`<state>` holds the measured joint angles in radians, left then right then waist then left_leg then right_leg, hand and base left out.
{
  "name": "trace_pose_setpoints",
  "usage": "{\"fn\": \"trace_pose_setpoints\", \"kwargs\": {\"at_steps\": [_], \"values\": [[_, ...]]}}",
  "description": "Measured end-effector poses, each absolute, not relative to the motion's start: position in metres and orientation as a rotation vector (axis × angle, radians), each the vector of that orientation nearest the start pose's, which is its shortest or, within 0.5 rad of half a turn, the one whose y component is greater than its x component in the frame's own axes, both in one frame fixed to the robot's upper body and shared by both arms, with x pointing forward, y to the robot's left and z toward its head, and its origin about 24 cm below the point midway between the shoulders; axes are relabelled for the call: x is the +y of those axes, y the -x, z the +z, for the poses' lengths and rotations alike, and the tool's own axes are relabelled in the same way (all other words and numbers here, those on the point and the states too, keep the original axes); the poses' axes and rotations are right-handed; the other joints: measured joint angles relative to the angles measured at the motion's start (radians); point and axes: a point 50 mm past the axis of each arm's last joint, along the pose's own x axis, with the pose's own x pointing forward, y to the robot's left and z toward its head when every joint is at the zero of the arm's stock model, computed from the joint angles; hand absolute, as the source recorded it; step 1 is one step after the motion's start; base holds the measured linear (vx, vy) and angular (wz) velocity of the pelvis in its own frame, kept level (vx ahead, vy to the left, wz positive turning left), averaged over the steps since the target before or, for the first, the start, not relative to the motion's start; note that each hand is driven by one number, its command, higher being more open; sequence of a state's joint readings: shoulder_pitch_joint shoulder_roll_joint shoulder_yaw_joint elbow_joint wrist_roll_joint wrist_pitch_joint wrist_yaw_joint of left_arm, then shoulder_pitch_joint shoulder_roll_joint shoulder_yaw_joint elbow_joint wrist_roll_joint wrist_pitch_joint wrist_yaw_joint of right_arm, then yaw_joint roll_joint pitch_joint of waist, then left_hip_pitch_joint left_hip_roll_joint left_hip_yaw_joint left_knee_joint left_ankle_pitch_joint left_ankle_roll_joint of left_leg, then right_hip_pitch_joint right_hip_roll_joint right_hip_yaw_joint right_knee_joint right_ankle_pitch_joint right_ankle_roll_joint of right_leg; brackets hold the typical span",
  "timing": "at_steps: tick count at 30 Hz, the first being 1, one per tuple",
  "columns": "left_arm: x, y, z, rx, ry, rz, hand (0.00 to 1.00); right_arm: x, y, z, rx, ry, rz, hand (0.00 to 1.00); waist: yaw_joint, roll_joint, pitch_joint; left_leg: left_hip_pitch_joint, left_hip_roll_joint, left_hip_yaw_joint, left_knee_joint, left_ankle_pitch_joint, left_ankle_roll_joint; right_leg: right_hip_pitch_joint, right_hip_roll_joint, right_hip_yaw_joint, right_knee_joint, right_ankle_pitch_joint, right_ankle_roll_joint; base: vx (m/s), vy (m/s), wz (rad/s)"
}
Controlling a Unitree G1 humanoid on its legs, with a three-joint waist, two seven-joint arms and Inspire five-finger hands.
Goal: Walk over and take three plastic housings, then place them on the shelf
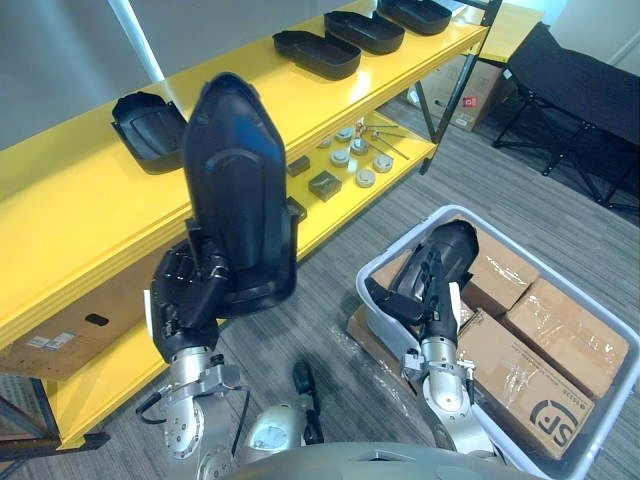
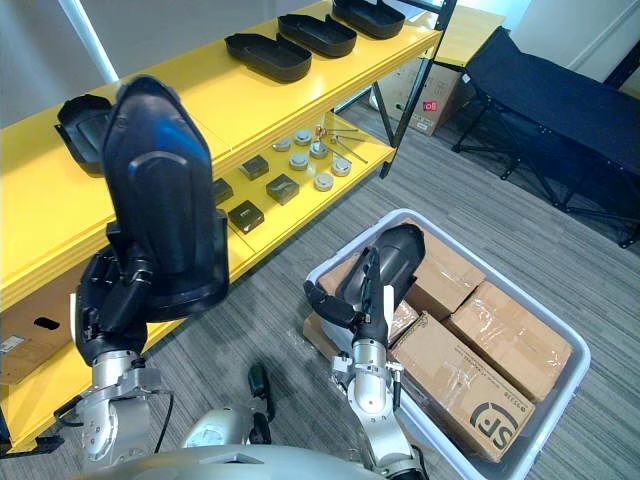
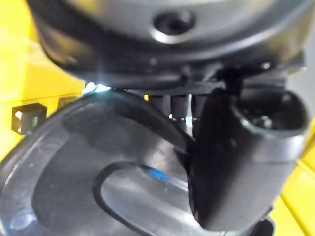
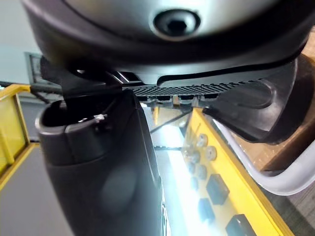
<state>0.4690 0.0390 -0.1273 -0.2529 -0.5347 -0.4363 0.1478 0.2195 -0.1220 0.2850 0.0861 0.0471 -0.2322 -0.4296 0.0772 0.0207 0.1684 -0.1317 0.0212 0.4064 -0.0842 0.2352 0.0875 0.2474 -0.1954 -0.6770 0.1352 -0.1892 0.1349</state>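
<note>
Carrying: left hand [image 1: 185, 290] grips a housing [image 1: 235, 170] centre-left, right hand [image 1: 432, 305] is open near a second housing [image 1: 447, 250] lower right; shelf [image 1: 80, 210] placement probably next.

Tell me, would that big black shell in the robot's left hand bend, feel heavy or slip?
Probably stiff: the plastic housing holds its shape upright, gripped only at its lower end by the left hand. Likely light for its size: it looks like a hollow shell. Its glossy surface may slip, and it could tip.
</note>
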Motion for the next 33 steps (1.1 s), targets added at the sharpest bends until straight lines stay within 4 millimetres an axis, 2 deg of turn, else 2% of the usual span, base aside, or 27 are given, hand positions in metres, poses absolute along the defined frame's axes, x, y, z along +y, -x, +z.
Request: {"fn": "trace_pose_setpoints", "kwargs": {"at_steps": [4, 6, 7, 8, 9, 10, 11, 13, 14, 16, 18, 19, 20, 21, 22, 23, 24, 25, 27, 29, 31, 33], "values": [[0.169, -0.155, 0.035, -0.129, 0.542, 0.312, 0.0, -0.122, -0.204, 0.0, 0.049, 0.031, -0.042, 1.0, 0.001, 0.001, 0.002, -0.012, 0.031, -0.011, 0.028, 0.022, -0.002, -0.013, 0.021, 0.04, 0.003, -0.003, -0.005, -0.05, -0.01, -0.03], [0.169, -0.154, 0.032, -0.115, 0.544, 0.327, 0.0, -0.11, -0.207, 0.003, 0.035, 0.029, 0.064, 1.0, 0.003, 0.006, 0.005, -0.044, 0.061, -0.034, 0.088, 0.012, -0.021, -0.018, 0.035, 0.044, 0.01, -0.008, -0.013, -0.1, -0.031, 0.03], [0.169, -0.153, 0.03, -0.105, 0.545, 0.334, 0.0, -0.106, -0.208, 0.005, 0.027, 0.04, 0.119, 1.0, 0.005, 0.015, 0.01, -0.054, 0.079, -0.046, 0.109, 0.016, -0.029, -0.021, 0.047, 0.039, 0.033, -0.019, -0.028, -0.1, -0.036, 0.11], [0.169, -0.153, 0.029, -0.101, 0.551, 0.333, 0.0, -0.104, -0.207, 0.005, 0.024, 0.045, 0.142, 1.0, 0.006, 0.022, 0.014, -0.059, 0.078, -0.058, 0.114, 0.021, -0.04, -0.022, 0.052, 0.03, 0.048, -0.027, -0.036, -0.21, 0.0, 0.55], [0.164, -0.157, 0.023, -0.077, 0.584, 0.302, 0.0, -0.102, -0.205, 0.004, 0.029, 0.049, 0.165, 1.0, 0.005, 0.017, 0.024, -0.078, 0.081, -0.062, 0.139, -0.082, -0.084, -0.028, 0.029, -0.028, 0.083, -0.042, -0.041, -0.18, 0.013, 0.54], [0.163, -0.158, 0.022, -0.071, 0.585, 0.299, 0.0, -0.102, -0.205, 0.004, 0.03, 0.051, 0.168, 1.0, 0.011, 0.013, 0.027, -0.085, 0.08, -0.05, 0.157, -0.101, -0.072, -0.03, 0.02, -0.031, 0.086, -0.042, -0.041, -0.18, 0.0, 0.45], [0.161, -0.157, 0.016, -0.044, 0.581, 0.295, 0.0, -0.103, -0.205, 0.004, 0.027, 0.061, 0.177, 1.0, 0.028, 0.007, 0.033, -0.096, 0.09, -0.021, 0.244, -0.141, -0.043, -0.042, -0.003, -0.03, 0.092, -0.037, -0.04, -0.07, -0.043, 0.13], [0.16, -0.155, 0.012, -0.017, 0.573, 0.295, 0.0, -0.104, -0.205, 0.003, 0.029, 0.063, 0.168, 1.0, 0.027, 0.012, 0.03, -0.093, 0.12, -0.022, 0.341, -0.175, -0.068, -0.047, -0.012, -0.048, 0.088, -0.023, -0.035, -0.05, 0.004, 0.26], [0.158, -0.154, 0.011, -0.007, 0.574, 0.276, 0.0, -0.104, -0.207, 0.005, 0.019, 0.064, 0.144, 1.0, 0.025, 0.028, 0.021, -0.081, 0.128, -0.033, 0.341, -0.221, -0.091, -0.049, -0.013, -0.058, 0.088, -0.009, -0.03, 0.0, 0.1, 0.29], [0.155, -0.157, 0.011, 0.004, 0.561, 0.231, 0.0, -0.103, -0.216, 0.012, -0.01, 0.053, 0.111, 1.0, 0.034, 0.041, 0.022, -0.083, 0.106, -0.027, 0.326, -0.215, -0.078, -0.054, -0.028, -0.064, 0.079, 0.014, -0.019, 0.0, 0.155, 0.23], [0.156, -0.16, 0.012, 0.008, 0.55, 0.219, 0.0, -0.102, -0.218, 0.014, -0.022, 0.043, 0.084, 1.0, 0.032, 0.03, 0.019, -0.08, 0.056, -0.056, 0.271, -0.202, -0.057, -0.055, -0.036, -0.064, 0.074, 0.029, -0.014, 0.0, 0.153, 0.48], [0.157, -0.161, 0.011, 0.021, 0.537, 0.198, 0.0, -0.102, -0.218, 0.015, -0.023, 0.039, 0.065, 1.0, 0.025, 0.027, 0.019, -0.075, 0.019, -0.087, 0.226, -0.186, -0.05, -0.066, -0.051, -0.016, 0.092, 0.023, -0.035, 0.0, 0.19, 0.94], [0.157, -0.164, 0.013, 0.019, 0.528, 0.177, 0.0, -0.104, -0.217, 0.014, -0.02, 0.04, 0.049, 1.0, 0.015, 0.03, 0.02, -0.069, -0.018, -0.13, 0.177, -0.172, -0.056, -0.091, -0.058, 0.061, 0.115, 0.002, -0.071, -0.01, 0.206, 1.07], [0.156, -0.165, 0.013, 0.016, 0.525, 0.165, 0.0, -0.105, -0.217, 0.014, -0.021, 0.041, 0.041, 1.0, 0.008, 0.032, 0.019, -0.068, -0.037, -0.152, 0.147, -0.166, -0.065, -0.093, -0.056, 0.089, 0.116, -0.01, -0.085, -0.03, 0.173, 1.34], [0.156, -0.168, 0.015, 0.007, 0.517, 0.143, 0.0, -0.108, -0.216, 0.015, -0.029, 0.053, 0.033, 1.0, -0.004, 0.044, 0.021, -0.065, -0.06, -0.17, 0.084, -0.18, -0.089, -0.102, -0.037, 0.099, 0.097, -0.012, -0.089, -0.06, 0.129, 1.4], [0.161, -0.171, 0.02, -0.019, 0.491, 0.124, 0.0, -0.103, -0.216, 0.016, -0.033, 0.04, 0.031, 1.0, -0.012, -0.008, 0.027, -0.113, -0.086, -0.141, 0.203, -0.233, -0.059, -0.133, -0.084, 0.105, 0.065, -0.033, -0.117, -0.07, 0.106, 1.25], [0.162, -0.17, 0.019, -0.025, 0.489, 0.127, 0.0, -0.103, -0.216, 0.018, -0.049, 0.059, 0.036, 1.0, -0.005, 0.001, 0.032, -0.152, -0.051, -0.153, 0.356, -0.23, 0.004, -0.135, -0.08, 0.101, 0.097, -0.04, -0.034, -0.07, 0.071, 0.64], [0.161, -0.171, 0.014, -0.001, 0.495, 0.131, 0.0, -0.107, -0.216, 0.017, -0.054, 0.101, 0.03, 1.0, 0.012, 0.036, 0.057, -0.138, -0.028, -0.182, 0.385, -0.305, -0.033, -0.126, -0.066, 0.113, 0.116, -0.042, -0.025, -0.07, 0.075, 0.11], [0.163, -0.163, 0.005, 0.043, 0.501, 0.161, 0.0, -0.107, -0.211, 0.012, -0.031, 0.115, 0.046, 1.0, 0.02, 0.036, 0.058, -0.105, -0.055, -0.184, 0.3, -0.256, -0.024, -0.125, -0.067, 0.131, 0.082, -0.039, -0.021, -0.06, 0.065, 0.13], [0.159, -0.155, 0.001, 0.076, 0.502, 0.156, 0.0, -0.113, -0.206, 0.008, -0.007, 0.116, 0.032, 1.0, 0.014, 0.036, 0.058, -0.086, -0.081, -0.213, 0.221, -0.205, -0.023, -0.119, -0.062, 0.124, 0.056, -0.016, -0.001, -0.04, 0.001, 0.39], [0.158, -0.152, -0.001, 0.088, 0.501, 0.144, 0.0, -0.117, -0.204, 0.006, 0.003, 0.121, 0.018, 1.0, 0.007, 0.035, 0.059, -0.079, -0.088, -0.229, 0.186, -0.176, -0.023, -0.109, -0.055, 0.096, 0.054, -0.004, 0.019, -0.02, -0.033, 0.34], [0.154, -0.153, -0.001, 0.086, 0.5, 0.116, 0.0, -0.12, -0.202, 0.004, 0.008, 0.119, -0.005, 1.0, 0.001, 0.032, 0.06, -0.065, -0.092, -0.253, 0.124, -0.128, -0.03, -0.11, -0.047, 0.077, 0.059, 0.001, 0.023, -0.07, -0.047, 0.34]]}}
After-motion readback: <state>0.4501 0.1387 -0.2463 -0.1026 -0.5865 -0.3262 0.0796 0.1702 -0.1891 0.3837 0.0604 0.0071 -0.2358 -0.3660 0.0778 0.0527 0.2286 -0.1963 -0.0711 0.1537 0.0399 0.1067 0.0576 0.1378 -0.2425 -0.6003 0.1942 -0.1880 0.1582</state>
